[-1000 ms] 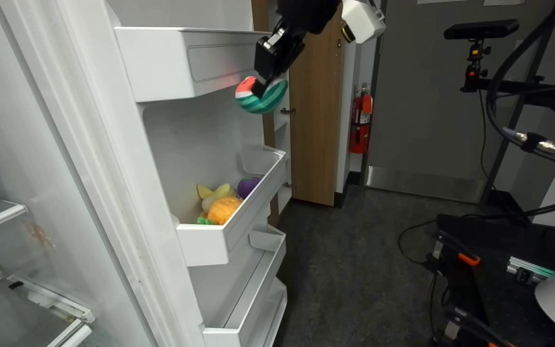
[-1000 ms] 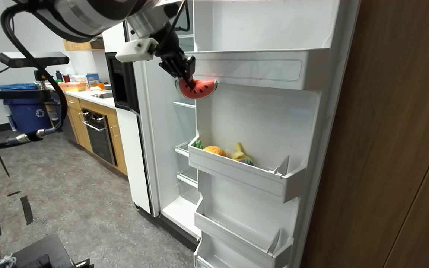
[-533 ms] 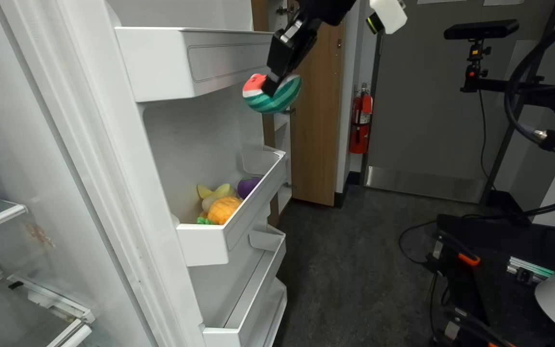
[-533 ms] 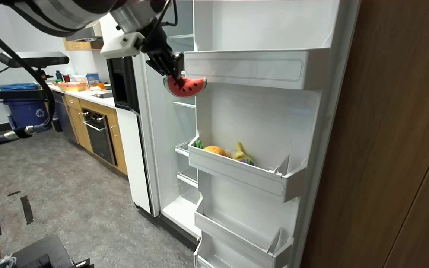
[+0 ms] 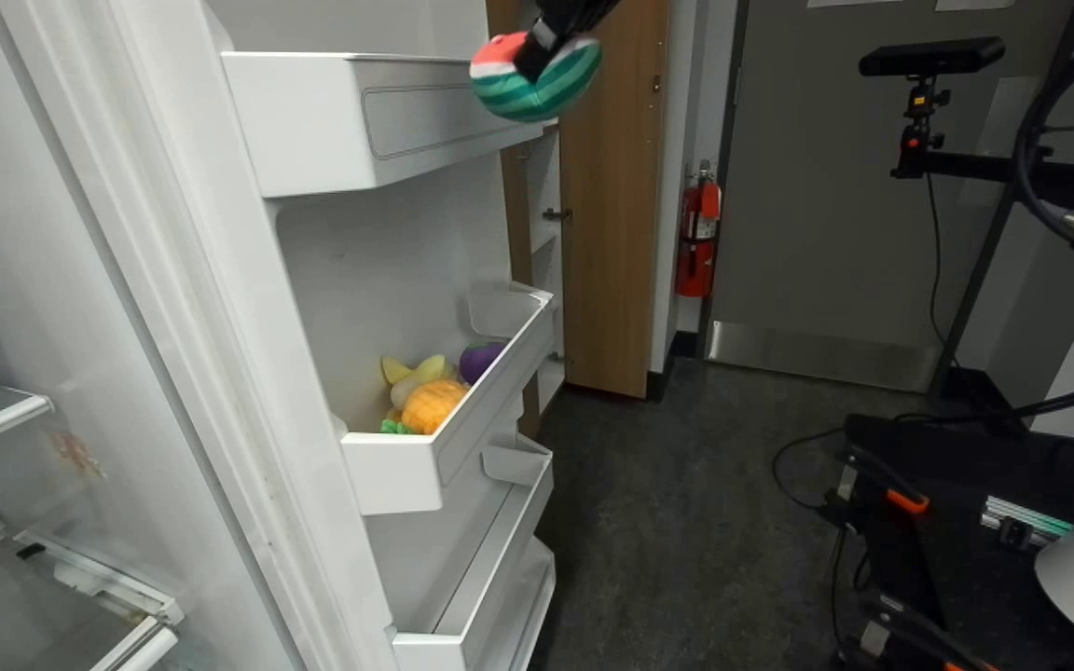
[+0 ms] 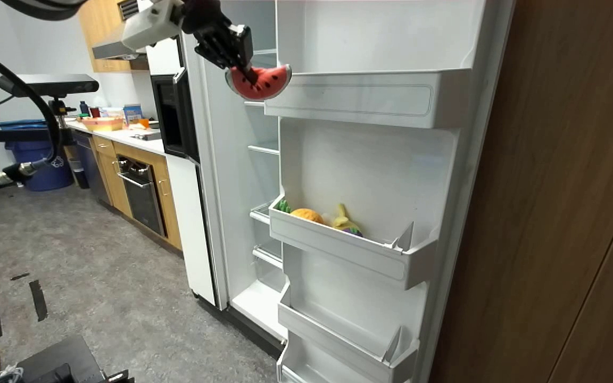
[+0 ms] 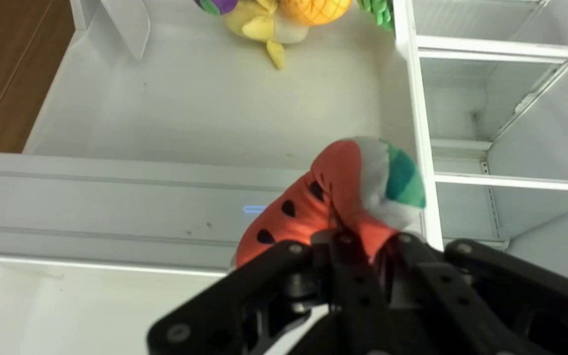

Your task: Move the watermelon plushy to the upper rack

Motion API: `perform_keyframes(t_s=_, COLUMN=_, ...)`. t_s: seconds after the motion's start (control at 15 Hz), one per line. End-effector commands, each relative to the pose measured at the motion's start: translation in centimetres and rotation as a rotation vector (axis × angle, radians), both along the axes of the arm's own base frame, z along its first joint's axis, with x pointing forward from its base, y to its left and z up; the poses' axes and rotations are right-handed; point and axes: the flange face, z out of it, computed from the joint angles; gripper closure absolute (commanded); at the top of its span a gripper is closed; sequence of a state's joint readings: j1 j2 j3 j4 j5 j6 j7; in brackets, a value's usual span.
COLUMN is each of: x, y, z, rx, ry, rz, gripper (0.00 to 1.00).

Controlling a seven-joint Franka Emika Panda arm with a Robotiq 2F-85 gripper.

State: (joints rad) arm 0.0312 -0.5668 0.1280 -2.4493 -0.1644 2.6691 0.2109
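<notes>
The watermelon plushy [image 5: 537, 93] is a red-pink slice with black seeds and a green striped rim. My gripper [image 5: 534, 61] is shut on it, pinching its red face. In an exterior view the plushy [image 6: 269, 84] hangs in the air by the left end of the upper rack [image 6: 359, 96], about level with its front wall. The upper rack [image 5: 430, 116] is the topmost white door tray. The wrist view is upside down; there the plushy [image 7: 333, 172] is folded at the fingers [image 7: 358, 241] and covers part of the upper rack's front wall [image 7: 116, 207].
A middle door tray [image 6: 338, 244] holds an orange pineapple toy [image 5: 433, 406], a yellow toy [image 5: 420, 377] and a purple toy [image 5: 479, 360]. More white trays [image 6: 338, 340] are below. Fridge shelves [image 6: 264, 213] stand beside the door. A brown wooden panel [image 6: 562, 186] borders it.
The gripper and held plushy have risen from below the upper rack's front wall to about level with it. They have also shifted left in an exterior view. The trays and other toys have not moved.
</notes>
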Motion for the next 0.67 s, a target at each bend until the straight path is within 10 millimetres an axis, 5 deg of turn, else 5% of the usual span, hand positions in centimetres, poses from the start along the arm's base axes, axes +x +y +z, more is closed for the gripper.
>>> perform_keyframes(t_s=0.0, x=0.7, y=-2.3, z=2.1, rx=-0.007, ry=-0.110, rz=-0.046, gripper=0.98)
perform_keyframes(t_s=0.6, x=6.0, y=-5.7, z=4.1, rx=0.040, ry=-0.252, rz=-0.109, gripper=0.98)
